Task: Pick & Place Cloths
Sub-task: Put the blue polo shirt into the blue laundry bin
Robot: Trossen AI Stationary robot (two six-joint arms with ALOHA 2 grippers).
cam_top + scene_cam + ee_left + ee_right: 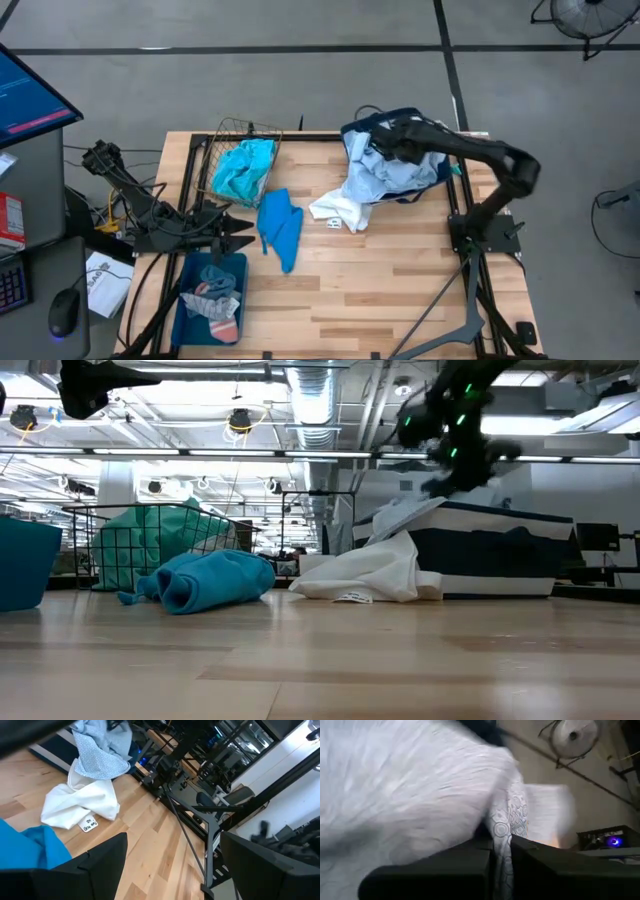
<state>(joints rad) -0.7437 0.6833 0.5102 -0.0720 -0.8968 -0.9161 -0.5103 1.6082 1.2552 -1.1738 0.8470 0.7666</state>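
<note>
The right gripper (392, 140) reaches over the navy fabric bin (440, 170) at the table's far right corner, and its fingers (470, 865) are clenched on a fold of the pale blue-grey cloth (385, 170) with a small ring print, which is pinched in the narrow slit between them. That cloth spills over the bin's near edge, and the white cloth (340, 210) trails from it down onto the wooden table (400, 290), a small label lying just beside it. The bright blue cloth (280, 228) lies bunched on the table near the middle, well apart from the bin. The turquoise cloth (242, 168) sits inside the wire basket (230, 135) at the far left. On the teal tray (190, 300) at the near left edge rest small socks (215, 295) (grey, with a coral one among them). The left gripper (240, 233) waits high beside the tray, its fingers spread apart with nothing between them, tips pointing toward the bright blue cloth.
</note>
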